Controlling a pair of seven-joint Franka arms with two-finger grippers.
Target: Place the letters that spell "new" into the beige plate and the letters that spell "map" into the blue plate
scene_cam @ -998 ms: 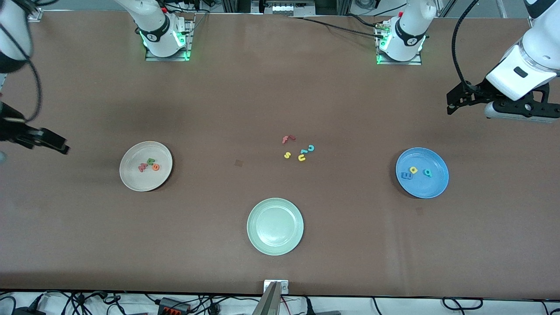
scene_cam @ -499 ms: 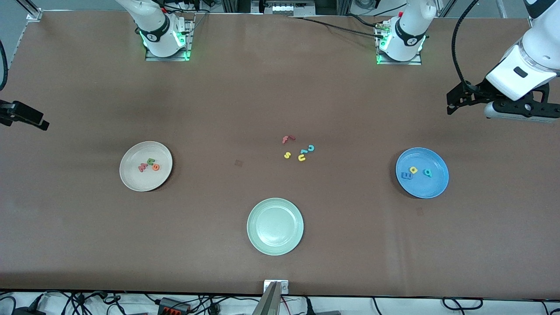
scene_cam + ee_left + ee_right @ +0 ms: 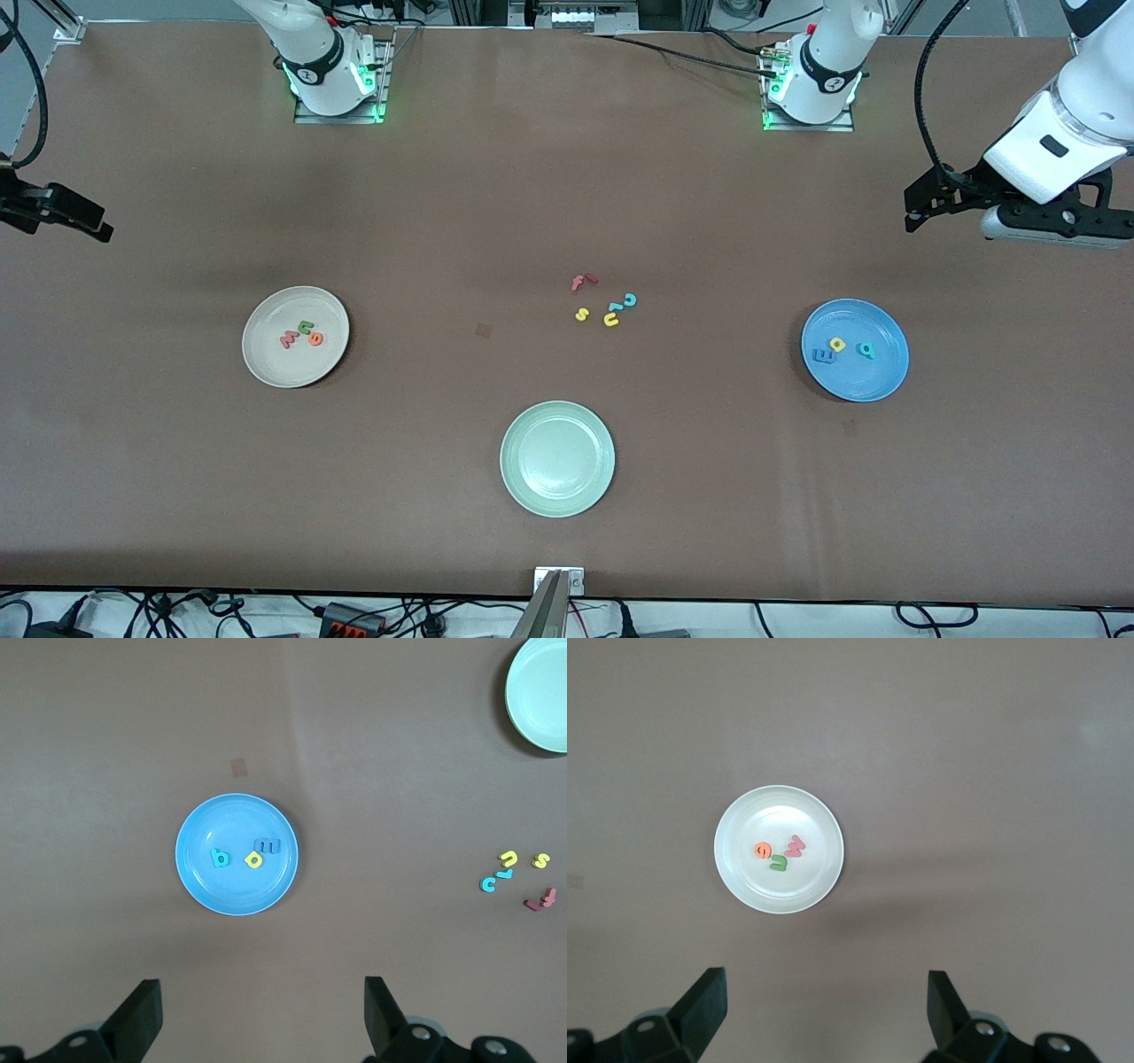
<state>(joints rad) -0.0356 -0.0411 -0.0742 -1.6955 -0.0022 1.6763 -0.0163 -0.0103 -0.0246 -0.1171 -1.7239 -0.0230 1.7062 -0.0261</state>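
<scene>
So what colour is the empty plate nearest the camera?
Pale green plate, clearest in the front view.

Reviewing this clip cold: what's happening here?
Nothing is being handled. The orange e, green n and pink w lie in the beige plate; the blue m, yellow a and teal p lie in the blue plate. The left gripper and right gripper are open and empty, each high over its own end of the table. Spare letters sit mid-table.

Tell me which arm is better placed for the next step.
Neither: the beige plate holds the e, n, w and the blue plate the m, a, p. Left gripper and right gripper hang open, empty.
</scene>
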